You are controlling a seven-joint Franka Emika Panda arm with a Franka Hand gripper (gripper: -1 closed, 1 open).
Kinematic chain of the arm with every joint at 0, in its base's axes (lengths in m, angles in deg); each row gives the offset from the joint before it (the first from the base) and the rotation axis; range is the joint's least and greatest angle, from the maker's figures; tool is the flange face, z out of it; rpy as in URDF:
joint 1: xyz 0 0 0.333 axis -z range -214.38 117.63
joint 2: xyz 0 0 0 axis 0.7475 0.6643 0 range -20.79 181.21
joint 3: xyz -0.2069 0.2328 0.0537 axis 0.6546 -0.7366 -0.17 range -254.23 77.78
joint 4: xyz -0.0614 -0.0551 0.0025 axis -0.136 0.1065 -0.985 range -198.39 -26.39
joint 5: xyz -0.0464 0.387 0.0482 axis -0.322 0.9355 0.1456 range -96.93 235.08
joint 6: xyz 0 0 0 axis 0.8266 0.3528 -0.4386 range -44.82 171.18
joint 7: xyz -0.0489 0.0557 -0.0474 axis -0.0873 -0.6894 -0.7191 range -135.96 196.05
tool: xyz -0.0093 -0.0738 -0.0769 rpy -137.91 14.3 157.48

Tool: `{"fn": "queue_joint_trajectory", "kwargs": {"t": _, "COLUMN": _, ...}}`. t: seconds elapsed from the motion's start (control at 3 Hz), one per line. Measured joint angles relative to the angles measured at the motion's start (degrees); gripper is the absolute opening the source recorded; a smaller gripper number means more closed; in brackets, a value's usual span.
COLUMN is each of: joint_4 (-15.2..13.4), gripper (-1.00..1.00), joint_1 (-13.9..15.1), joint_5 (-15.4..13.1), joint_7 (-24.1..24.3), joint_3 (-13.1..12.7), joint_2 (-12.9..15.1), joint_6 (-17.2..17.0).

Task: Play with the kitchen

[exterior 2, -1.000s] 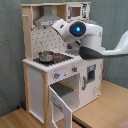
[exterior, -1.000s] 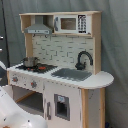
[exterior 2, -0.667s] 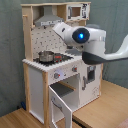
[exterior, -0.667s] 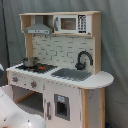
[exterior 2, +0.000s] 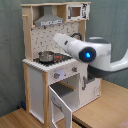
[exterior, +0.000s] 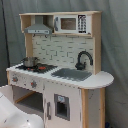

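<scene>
Though the arm [exterior 2: 85, 52] hides the kitchen's [exterior: 60, 75] sink, its hand's state stays unclear.

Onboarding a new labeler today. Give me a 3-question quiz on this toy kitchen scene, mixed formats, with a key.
1. True or false: in the second exterior view, the oven door stands open.
2. Multiple choice: what sits on the stovetop? A) a kettle B) a small pot C) a plate
3. Fill in: in the first exterior view, the faucet stands behind the ____.

Key:
1. True; the oven door hangs open below the knobs.
2. B; a small pot rests on the stovetop.
3. sink.
</scene>
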Motion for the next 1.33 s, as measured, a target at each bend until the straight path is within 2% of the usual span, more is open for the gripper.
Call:
{"fn": "queue_joint_trajectory", "kwargs": {"t": 0.67, "joint_4": -8.0, "gripper": 1.00, "joint_1": -6.5, "joint_5": -7.9, "joint_7": 0.2, "joint_3": 0.3, "joint_2": 0.7, "joint_6": 3.7}}
{"fn": "queue_joint_trajectory", "kwargs": {"t": 1.33, "joint_4": -16.9, "gripper": 1.00, "joint_1": -12.1, "joint_5": -13.5, "joint_7": 0.5, "joint_3": 0.9, "joint_2": 3.3, "joint_6": 6.2}}
